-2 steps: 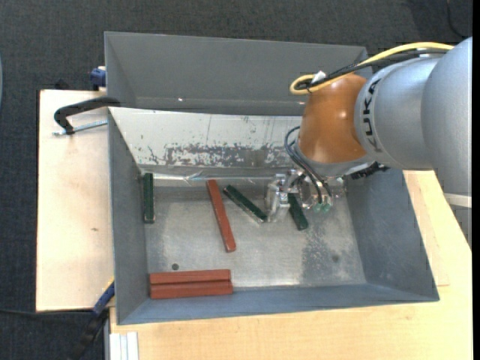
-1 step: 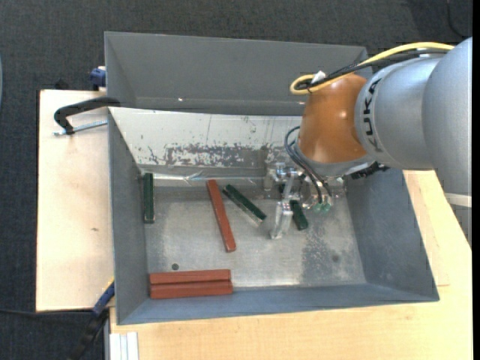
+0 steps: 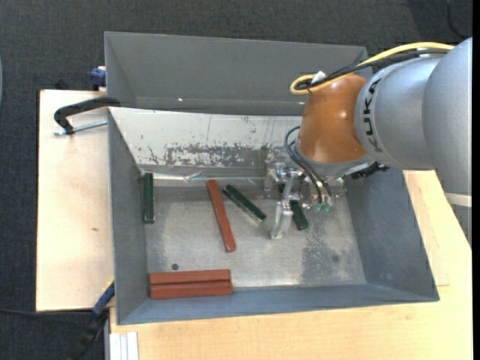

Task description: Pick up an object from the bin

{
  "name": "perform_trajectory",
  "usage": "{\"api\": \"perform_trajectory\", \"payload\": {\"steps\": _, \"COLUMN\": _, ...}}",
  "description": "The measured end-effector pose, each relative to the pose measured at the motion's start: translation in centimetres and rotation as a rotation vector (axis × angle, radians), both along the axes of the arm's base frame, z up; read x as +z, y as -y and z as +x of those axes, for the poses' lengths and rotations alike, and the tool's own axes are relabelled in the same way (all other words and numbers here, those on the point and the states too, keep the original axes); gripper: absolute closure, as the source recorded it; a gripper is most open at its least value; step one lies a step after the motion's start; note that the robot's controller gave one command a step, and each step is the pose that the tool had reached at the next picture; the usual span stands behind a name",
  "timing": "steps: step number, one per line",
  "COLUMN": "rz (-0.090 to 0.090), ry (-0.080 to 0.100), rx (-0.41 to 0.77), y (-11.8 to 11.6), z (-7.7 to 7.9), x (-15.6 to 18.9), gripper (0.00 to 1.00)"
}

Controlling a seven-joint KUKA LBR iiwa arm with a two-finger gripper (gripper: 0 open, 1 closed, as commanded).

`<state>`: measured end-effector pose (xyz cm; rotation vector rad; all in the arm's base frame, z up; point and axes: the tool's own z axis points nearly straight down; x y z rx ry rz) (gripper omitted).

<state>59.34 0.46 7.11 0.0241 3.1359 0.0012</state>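
Looking down, you see gripper (image 3: 289, 212) low in bin (image 3: 225, 73), just beside short dark green stick (image 3: 300, 217); long green bar (image 3: 244, 202) near. Gripper opening: you cannot tell.

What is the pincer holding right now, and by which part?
It cannot be told. A short dark green stick sits right at the pincer, but whether it is gripped is unclear.

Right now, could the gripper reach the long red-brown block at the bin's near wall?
Probably yes: nothing covers the long red-brown block, though the bin wall beside it may crowd the gripper.
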Motion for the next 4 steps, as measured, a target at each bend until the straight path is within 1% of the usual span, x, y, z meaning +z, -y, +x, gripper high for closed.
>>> {"api": "perform_trajectory", "payload": {"steps": 1, "rz": 0.000, "ry": 0.000, "rx": -0.061, "y": -1.3, "z": 0.0, "x": 0.0, "gripper": 0.00}}
{"api": "perform_trajectory", "payload": {"steps": 2, "rz": 0.001, "ry": -0.005, "rx": -0.031, "y": -7.7, "z": -2.2, "x": 0.0, "gripper": 1.00}}
{"api": "perform_trajectory", "payload": {"steps": 3, "rz": 0.000, "ry": -0.005, "rx": -0.030, "y": -7.7, "z": -2.2, "x": 0.0, "gripper": 1.00}}
{"api": "perform_trajectory", "payload": {"steps": 4, "rz": 0.000, "ry": -0.006, "rx": -0.053, "y": -5.2, "z": -5.2, "x": 9.1, "gripper": 0.00}}
